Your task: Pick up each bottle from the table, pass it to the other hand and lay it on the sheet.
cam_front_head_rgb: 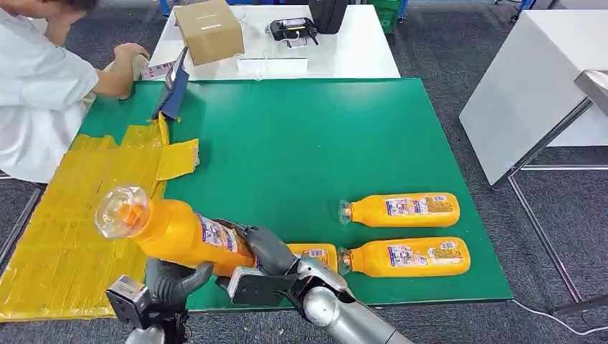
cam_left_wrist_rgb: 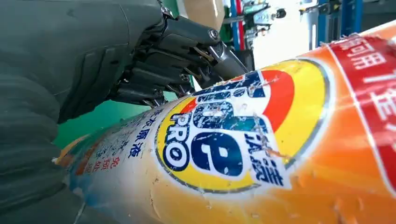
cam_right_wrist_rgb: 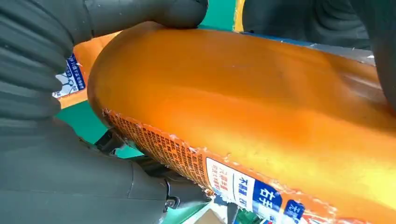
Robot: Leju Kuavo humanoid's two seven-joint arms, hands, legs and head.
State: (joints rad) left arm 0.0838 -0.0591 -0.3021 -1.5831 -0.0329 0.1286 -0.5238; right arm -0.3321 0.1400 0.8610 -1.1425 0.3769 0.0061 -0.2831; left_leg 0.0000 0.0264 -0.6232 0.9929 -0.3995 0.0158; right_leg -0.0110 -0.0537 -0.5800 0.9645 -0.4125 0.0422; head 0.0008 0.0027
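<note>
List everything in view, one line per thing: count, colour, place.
held bottle: one, orange with clear cap, lifted over the table's near left edge.
lying bottles: three, orange, on the green table, near right; one half hidden.
sheet: one, yellow, table's left side.
cardboard box: one, brown, white table behind.
person: one, white top, far left.
left hand: dark grey, under the held bottle.
right hand: dark grey, gripping the bottle's base.

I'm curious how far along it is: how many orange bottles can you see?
4: one held up between the left hand and right hand, bottle; three lying on the green mat, and one partly hidden behind the right hand.
</note>
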